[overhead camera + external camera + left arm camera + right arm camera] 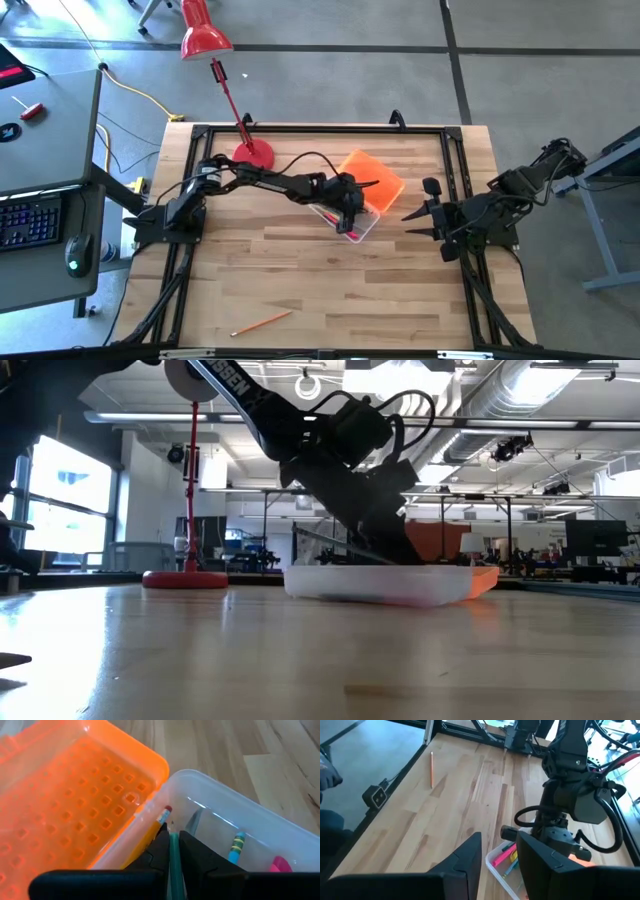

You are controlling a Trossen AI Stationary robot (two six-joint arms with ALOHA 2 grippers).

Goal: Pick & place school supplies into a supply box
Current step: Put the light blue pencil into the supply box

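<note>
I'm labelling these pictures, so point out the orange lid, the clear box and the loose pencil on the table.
orange lid (75,805): left wrist view, on its gridded inner face.
clear box (375,585): low view, on its near side wall.
loose pencil (261,322): high view, on the middle of its orange shaft.

You have a clear plastic box (260,827) with a bright orange lid (65,805) patterned in small square holes. Inside lie a yellow pencil (156,822) with a red eraser, a teal pencil (236,847) and something pink. An orange pencil (262,322) lies on your pale wood-plank counter (300,270).
</note>
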